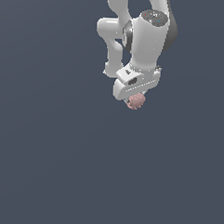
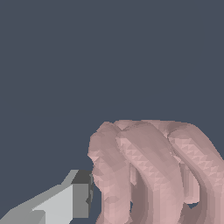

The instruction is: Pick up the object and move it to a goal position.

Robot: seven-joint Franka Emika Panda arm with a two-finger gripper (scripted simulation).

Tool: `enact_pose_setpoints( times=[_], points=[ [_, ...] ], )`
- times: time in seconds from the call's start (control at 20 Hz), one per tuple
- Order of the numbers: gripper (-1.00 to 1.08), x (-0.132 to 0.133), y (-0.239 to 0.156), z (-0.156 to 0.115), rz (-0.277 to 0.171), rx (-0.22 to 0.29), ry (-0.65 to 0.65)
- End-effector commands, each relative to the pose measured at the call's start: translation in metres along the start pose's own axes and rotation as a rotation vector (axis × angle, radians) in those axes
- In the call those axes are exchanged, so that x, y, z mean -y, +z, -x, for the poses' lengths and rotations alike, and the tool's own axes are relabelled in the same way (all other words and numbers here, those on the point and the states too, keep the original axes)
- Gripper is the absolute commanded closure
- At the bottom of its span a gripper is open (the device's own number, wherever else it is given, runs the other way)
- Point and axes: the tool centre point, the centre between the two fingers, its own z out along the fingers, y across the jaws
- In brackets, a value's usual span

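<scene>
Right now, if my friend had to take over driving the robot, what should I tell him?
Gripper: one finger presses against the pink lumpy object; the other finger is hidden, so it looks like a grip but I cannot confirm it is shut.
Object: right under the white hand in the exterior view, filling much of the wrist view.
Done: the arm has reached the object, and possibly grasped it.
Left: make sure the hold is firm, then carry it to the goal. No goal marker shows in either view, so check where it is first.
</scene>
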Motion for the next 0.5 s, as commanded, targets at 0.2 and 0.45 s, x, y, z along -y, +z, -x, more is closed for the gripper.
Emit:
enact_pose_setpoints(
  times=[0.2,0.45],
  points=[
    [1.08,0.046,-0.067,-0.020,-0.001,0.001,0.000],
    [1.08,0.077,-0.114,-0.035,-0.002,0.000,0.000]
  ],
)
